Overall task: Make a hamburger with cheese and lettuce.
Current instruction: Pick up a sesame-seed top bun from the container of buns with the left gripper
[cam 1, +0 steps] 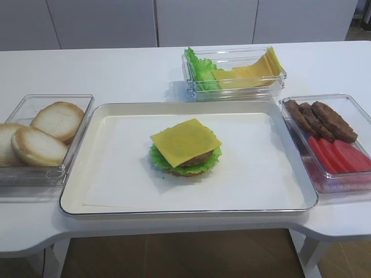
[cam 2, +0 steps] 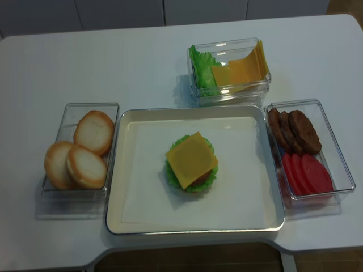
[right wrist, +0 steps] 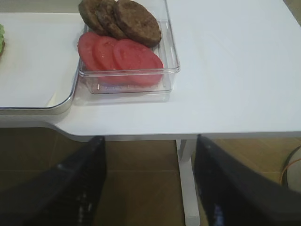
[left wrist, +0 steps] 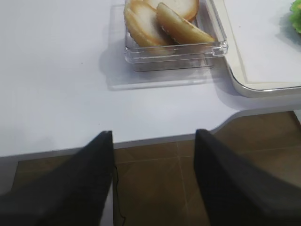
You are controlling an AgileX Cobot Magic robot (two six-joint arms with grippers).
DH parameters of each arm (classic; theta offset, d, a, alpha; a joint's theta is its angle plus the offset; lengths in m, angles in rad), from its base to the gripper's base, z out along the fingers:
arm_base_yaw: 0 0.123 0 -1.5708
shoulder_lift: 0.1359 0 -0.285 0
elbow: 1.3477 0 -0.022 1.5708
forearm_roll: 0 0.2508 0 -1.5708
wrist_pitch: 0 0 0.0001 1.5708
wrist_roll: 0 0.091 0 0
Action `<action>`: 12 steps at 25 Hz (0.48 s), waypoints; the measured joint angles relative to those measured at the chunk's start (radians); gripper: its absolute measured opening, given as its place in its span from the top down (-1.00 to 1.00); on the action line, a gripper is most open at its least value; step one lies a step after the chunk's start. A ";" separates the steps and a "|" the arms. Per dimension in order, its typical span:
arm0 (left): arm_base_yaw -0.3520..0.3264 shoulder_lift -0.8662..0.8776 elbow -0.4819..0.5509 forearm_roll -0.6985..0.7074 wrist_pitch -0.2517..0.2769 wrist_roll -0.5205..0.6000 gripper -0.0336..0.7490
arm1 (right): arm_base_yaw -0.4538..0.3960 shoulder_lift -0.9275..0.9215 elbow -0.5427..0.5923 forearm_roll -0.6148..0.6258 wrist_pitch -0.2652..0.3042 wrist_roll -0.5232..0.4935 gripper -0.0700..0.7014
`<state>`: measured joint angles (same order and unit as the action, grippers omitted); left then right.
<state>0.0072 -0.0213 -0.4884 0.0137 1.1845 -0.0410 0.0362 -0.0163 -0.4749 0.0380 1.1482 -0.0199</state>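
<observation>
The hamburger (cam 1: 186,152) (cam 2: 191,164) sits in the middle of the tray (cam 1: 261,168) with no top bun. Its cheese (cam 1: 185,141) (cam 2: 191,158) lies uppermost, a yellow square with corners past the brown patty. The lettuce (cam 1: 156,157) (cam 2: 170,171) ruffles out beneath it; its green edge also shows in the left wrist view (left wrist: 296,19). My left gripper (left wrist: 154,134) hangs open and empty off the table's front edge, below the bun box. My right gripper (right wrist: 150,141) is also open and empty, off the front edge below the patty box. Neither gripper shows in the high views.
A clear box (cam 1: 35,176) at the left holds three pale bun halves (left wrist: 164,19). A clear box (cam 1: 342,184) at the right holds brown patties (right wrist: 122,19) and red tomato slices (right wrist: 122,54). At the back, a clear box (cam 1: 237,91) holds loose lettuce leaves and cheese slices.
</observation>
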 joint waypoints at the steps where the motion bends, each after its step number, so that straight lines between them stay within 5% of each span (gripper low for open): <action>1: 0.000 0.000 0.000 0.000 0.000 0.000 -0.11 | 0.000 0.000 0.000 0.000 0.000 0.000 -0.35; 12: 0.000 0.000 0.000 0.000 0.000 0.000 -0.11 | 0.000 0.000 0.000 0.000 0.000 -0.002 -0.35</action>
<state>0.0072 -0.0213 -0.4884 0.0137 1.1845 -0.0410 0.0362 -0.0163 -0.4749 0.0380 1.1482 -0.0218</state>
